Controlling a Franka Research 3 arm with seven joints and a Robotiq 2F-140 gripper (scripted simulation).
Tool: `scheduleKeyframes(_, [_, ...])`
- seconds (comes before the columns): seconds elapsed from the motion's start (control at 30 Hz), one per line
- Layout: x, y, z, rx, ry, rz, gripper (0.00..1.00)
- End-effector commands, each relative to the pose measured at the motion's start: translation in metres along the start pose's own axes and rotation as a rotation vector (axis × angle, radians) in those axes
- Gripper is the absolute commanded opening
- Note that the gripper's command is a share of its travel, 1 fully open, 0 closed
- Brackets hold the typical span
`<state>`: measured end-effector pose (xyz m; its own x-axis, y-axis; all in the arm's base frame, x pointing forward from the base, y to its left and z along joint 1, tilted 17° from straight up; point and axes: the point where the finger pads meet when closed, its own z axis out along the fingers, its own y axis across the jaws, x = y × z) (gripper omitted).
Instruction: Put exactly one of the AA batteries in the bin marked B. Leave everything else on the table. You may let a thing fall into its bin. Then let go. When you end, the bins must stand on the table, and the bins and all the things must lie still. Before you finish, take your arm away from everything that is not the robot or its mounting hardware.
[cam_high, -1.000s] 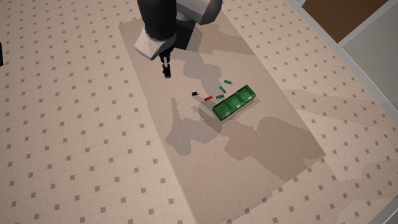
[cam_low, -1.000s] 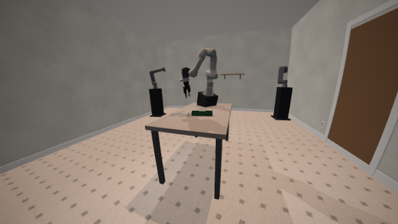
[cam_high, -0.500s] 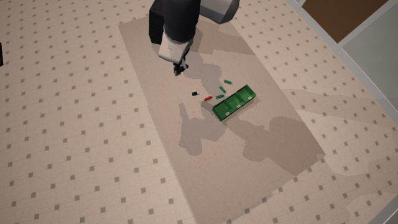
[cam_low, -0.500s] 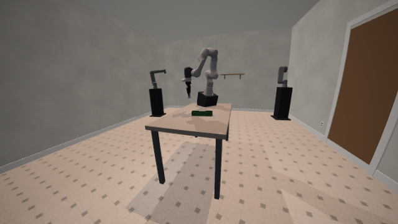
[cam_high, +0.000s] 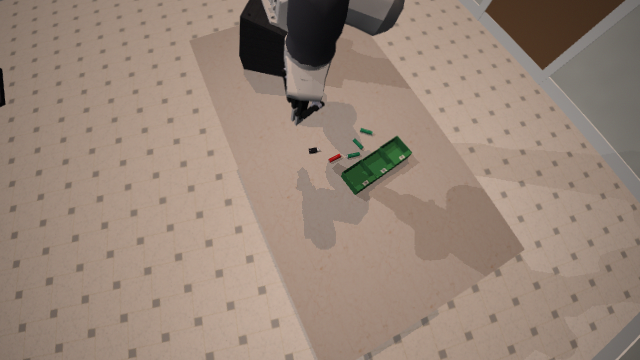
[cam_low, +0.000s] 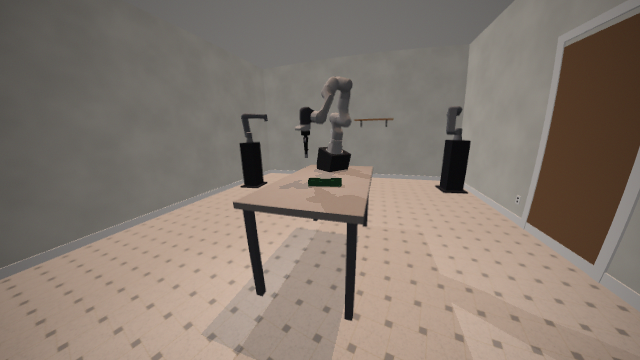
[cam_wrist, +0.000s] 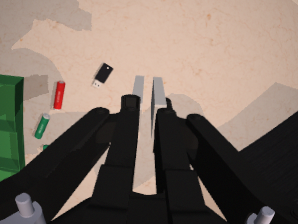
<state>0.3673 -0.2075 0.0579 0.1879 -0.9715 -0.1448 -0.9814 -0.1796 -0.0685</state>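
Green batteries (cam_high: 358, 144) (cam_wrist: 42, 126) lie close together, so the nearly closed, empty gripper (cam_high: 297, 121) (cam_low: 306, 156) (cam_wrist: 147, 90), descending unopened, could knock them rightward.

The worktop (cam_high: 400, 280) (cam_low: 300, 199) bears a green three-compartment bin (cam_high: 377, 165) (cam_low: 325, 182) (cam_wrist: 11, 127); three green batteries; one red battery (cam_high: 335, 158) (cam_wrist: 59, 95); a black USB stick (cam_high: 313, 150) (cam_wrist: 104, 73).
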Motion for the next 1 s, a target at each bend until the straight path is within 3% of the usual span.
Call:
scheduleKeyframes(0.0, [-0.003,-0.005,-0.001,0.025,0.002,-0.155,0.05])
scheduleKeyframes(0.1, [-0.013,-0.017,-0.003,0.029,0.009,-0.205,0.05])
scheduleKeyframes(0.33, [-0.013,-0.017,-0.003,0.040,0.012,-0.289,0.05])
scheduleKeyframes(0.57, [-0.036,-0.039,-0.008,0.054,0.026,-0.432,0.05])
scheduleKeyframes(0.97, [-0.054,-0.055,-0.012,0.078,0.042,-0.636,0.05])
